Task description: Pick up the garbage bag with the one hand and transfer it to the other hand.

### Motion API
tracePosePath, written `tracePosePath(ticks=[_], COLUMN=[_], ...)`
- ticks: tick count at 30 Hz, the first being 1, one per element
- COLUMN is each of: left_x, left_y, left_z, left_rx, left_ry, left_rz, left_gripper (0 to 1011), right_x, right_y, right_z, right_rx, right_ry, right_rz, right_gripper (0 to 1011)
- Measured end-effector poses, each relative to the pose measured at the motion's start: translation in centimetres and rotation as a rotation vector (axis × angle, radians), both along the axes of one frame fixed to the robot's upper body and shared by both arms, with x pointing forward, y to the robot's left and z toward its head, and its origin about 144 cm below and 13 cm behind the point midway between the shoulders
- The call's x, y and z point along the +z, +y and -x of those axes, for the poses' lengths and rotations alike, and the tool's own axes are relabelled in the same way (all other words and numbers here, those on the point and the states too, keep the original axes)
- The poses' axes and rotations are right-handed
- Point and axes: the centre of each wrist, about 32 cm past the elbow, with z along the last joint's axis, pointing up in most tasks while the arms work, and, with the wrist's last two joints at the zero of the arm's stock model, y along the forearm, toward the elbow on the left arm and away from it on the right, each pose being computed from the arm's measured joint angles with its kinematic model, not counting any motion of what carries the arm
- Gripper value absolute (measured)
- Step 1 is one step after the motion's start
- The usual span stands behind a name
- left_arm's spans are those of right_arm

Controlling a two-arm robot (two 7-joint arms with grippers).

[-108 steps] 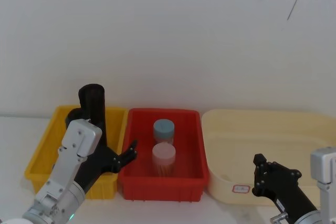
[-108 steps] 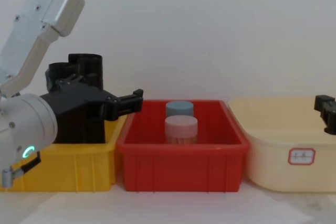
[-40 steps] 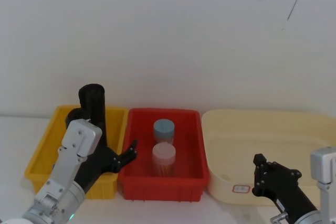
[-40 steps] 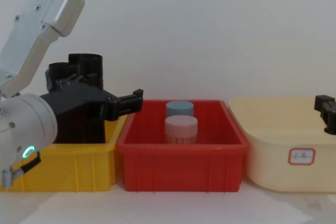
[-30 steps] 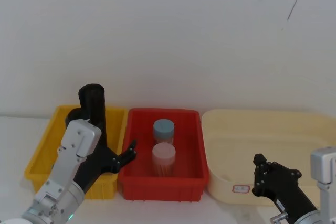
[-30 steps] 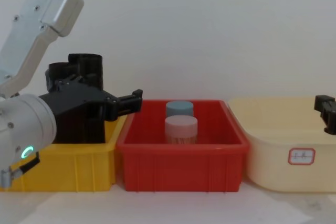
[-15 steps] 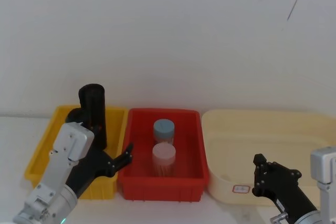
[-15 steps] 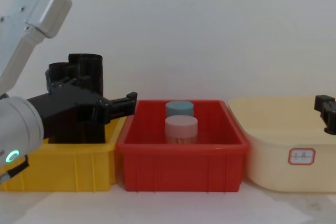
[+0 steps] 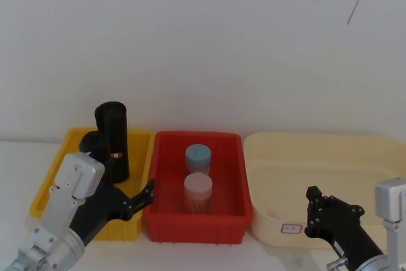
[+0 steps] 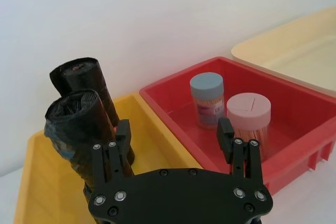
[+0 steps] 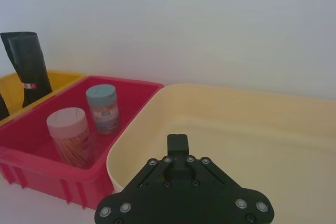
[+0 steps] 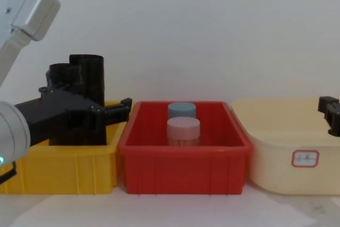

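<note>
The garbage bag [image 10: 73, 121], a thick, crinkled black plastic roll, stands on end in the yellow bin [image 10: 42, 182] beside a labelled roll [image 9: 112, 128]. The left gripper [image 10: 174, 135] is just beside it, long fingers spread wide, empty. The right gripper [image 11: 177, 142] is parked at the cream tub [image 11: 262, 129], fingers closed.

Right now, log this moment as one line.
left gripper: open, before yellow bin | right gripper: shut, parked at cream tub | garbage bag: standing in bin, ungripped

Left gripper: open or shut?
Open. In the left wrist view the left gripper holds its fingers wide apart, nothing between them; the garbage bag stands outside them in the yellow bin.
</note>
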Motion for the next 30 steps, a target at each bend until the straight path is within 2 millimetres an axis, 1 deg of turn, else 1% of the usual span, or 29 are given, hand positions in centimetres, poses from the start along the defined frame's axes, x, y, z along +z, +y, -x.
tracePosePath(ticks=[9, 19, 30], left_x=[-0.2, 0.1, 0.6], left_y=[0.4, 1.0, 2.2], left_z=[0.7, 1.5, 2.6], left_rx=[-0.008, -0.001, 0.067], left_ry=[0.013, 0.006, -0.022], left_rz=[0.004, 0.011, 0.022], left_gripper=[1001, 1001, 1001], right_x=[0.0, 0.0, 0.0], right_y=[0.0, 0.0, 0.0], right_z=[0.0, 0.0, 0.0], right_rx=[0.0, 0.0, 0.0], right_ry=[0.0, 0.0, 0.0], right_rz=[0.0, 0.0, 0.0], right_gripper=[0, 0, 0])
